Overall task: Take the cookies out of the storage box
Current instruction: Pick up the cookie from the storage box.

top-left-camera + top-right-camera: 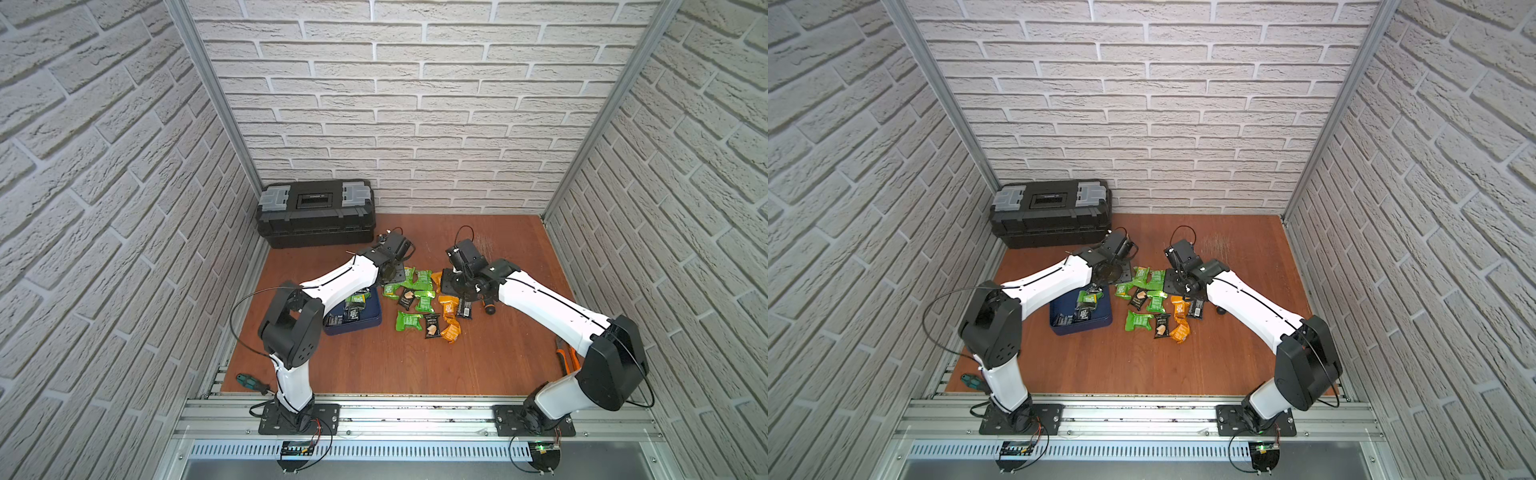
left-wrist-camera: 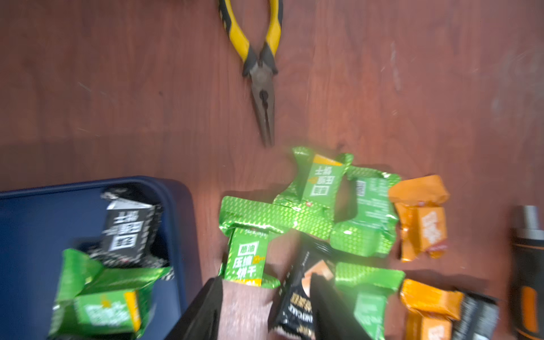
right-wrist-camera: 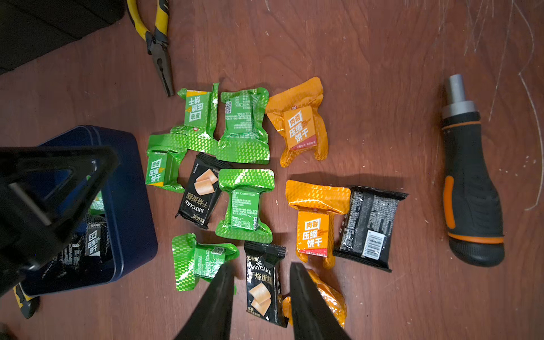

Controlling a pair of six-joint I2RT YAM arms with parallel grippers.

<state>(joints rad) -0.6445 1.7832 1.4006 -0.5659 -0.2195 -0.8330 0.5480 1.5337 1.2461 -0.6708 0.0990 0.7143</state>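
Left gripper, jaws spread and empty, hangs off the storage box far-right corner; boxed cookies lie near-left of it.

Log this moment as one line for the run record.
storage box: few cookies inside | table: about a dozen out | left pincer: open, empty | right pincer: open above black packet
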